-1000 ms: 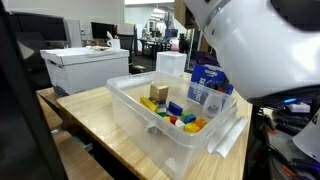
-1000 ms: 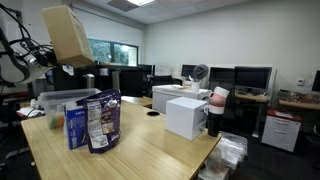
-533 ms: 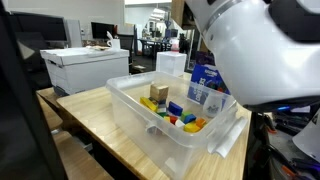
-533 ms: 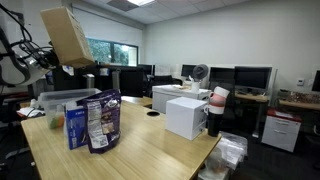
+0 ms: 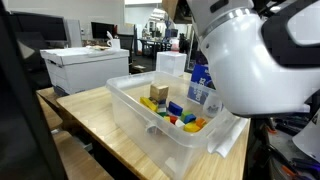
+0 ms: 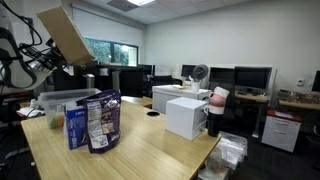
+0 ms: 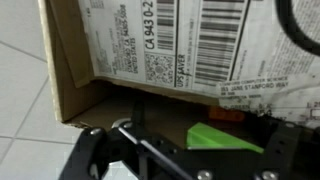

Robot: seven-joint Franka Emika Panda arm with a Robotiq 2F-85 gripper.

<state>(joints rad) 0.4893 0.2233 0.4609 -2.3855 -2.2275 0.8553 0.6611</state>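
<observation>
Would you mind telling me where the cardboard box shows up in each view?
In an exterior view: cardboard box, a brown sliver at the top edge, beside the arm.
In an exterior view: cardboard box upper left, tilted, aloft.
Wrist view: cardboard box fills the top, labels facing the camera.
Landmark: clear bin in both exterior views.

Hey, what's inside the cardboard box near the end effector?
The wrist view looks into the open cardboard box: a bright green object and a small orange piece show in its dark interior. The labelled wall and shadow cover the rest.

matt cardboard box (image 7: 70, 60), clear glossy plastic bin (image 5: 130, 115)
</observation>
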